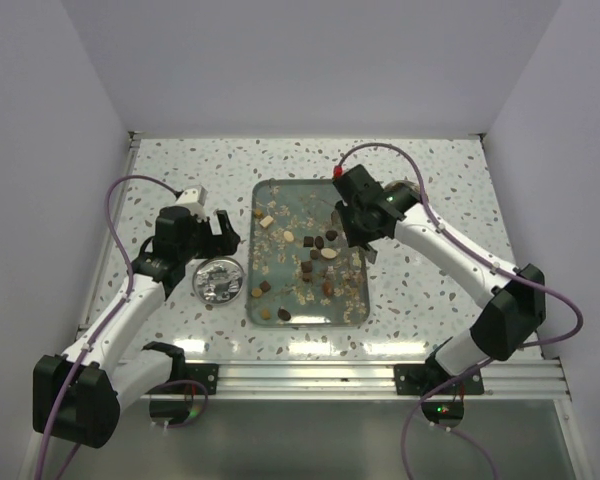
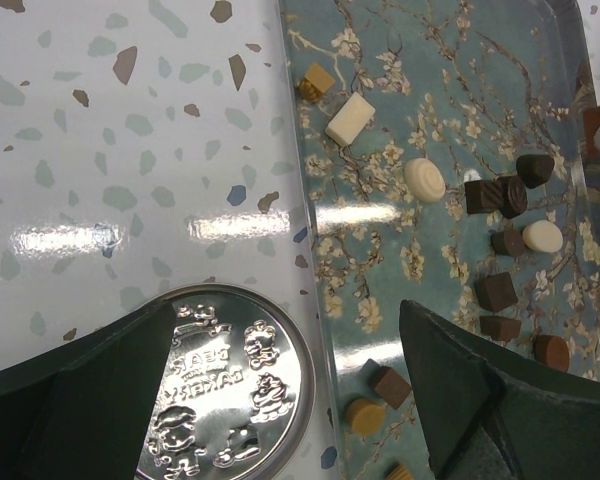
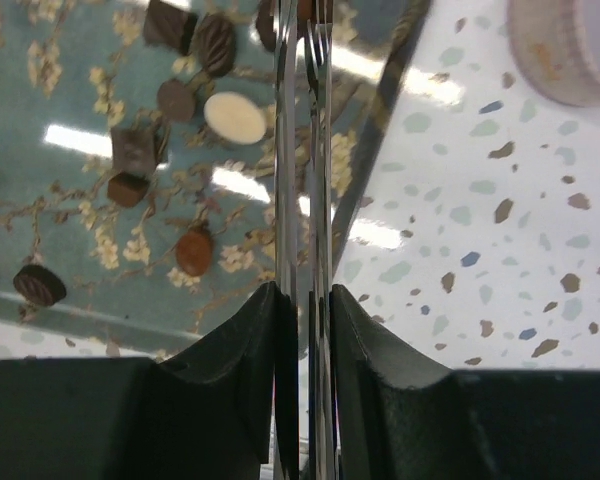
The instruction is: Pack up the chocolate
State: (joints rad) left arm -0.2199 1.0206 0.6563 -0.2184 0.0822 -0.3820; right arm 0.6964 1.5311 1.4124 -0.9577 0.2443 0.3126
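1. Left gripper [image 1: 223, 231]: the jaws stand wide apart and hold nothing. It hangs over the speckled table [image 2: 130, 150], just off the left edge of the tray [image 1: 290, 195].
2. Under the left gripper, a silver embossed disc [image 2: 230, 390] lies flat on the table beside the tray's left rim, close to it but not overlapping.
3. Right gripper [image 3: 305, 300]: the fingers are pressed together on a pair of thin metal tongs [image 3: 302, 150], which run straight out from the jaws. The two blades lie nearly touching along their length.
4. Tongs position: the blades reach over the right-hand part of the tray, close to its right rim. The tips sit at the frame edge, so it cannot be told whether they pinch a piece.
5. The chocolate [image 2: 424, 180] lies scattered loose on the blossom-printed tray, in dark cubes and rounds, cream ovals and tan squares, densest at mid-tray towards the right.
6. A pale round container [image 3: 570, 45] stands on the table to the right of the tray – only its edge is in view.
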